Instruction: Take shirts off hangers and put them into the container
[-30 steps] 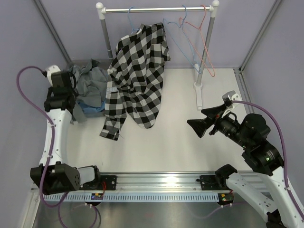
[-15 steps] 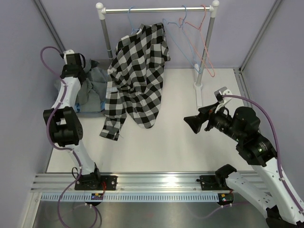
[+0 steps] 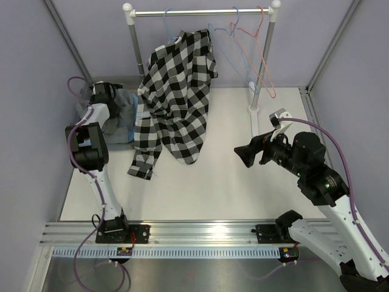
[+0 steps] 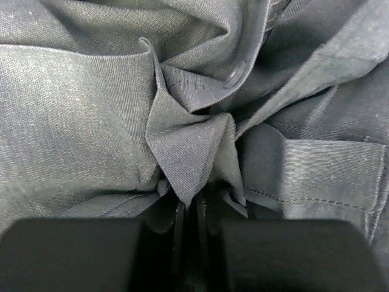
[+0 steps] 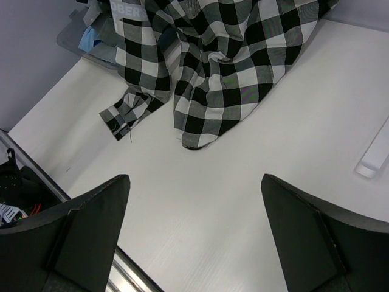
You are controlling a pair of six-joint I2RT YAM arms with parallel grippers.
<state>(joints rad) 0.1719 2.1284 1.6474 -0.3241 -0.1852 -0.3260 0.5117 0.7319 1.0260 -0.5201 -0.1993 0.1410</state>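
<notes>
Two of three shirts look done, I judge. My left gripper [image 4: 193,210] is pinched almost closed on a pleat of the grey shirt [image 4: 91,121], down in the container [image 5: 72,44] at far left, where the light blue shirt [image 3: 117,139] also lies. My right gripper [image 5: 194,182] hangs wide and empty at right. Still to do: the checked shirt [image 3: 176,91], on its blue hanger [image 3: 166,17]. Three hangers in all, counting the bare blue hanger [image 3: 233,58] and the pink-red hanger [image 3: 267,85]; one container.

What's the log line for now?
left gripper: shut on grey shirt | right gripper: open, empty | checked shirt: hangs from rack
</notes>
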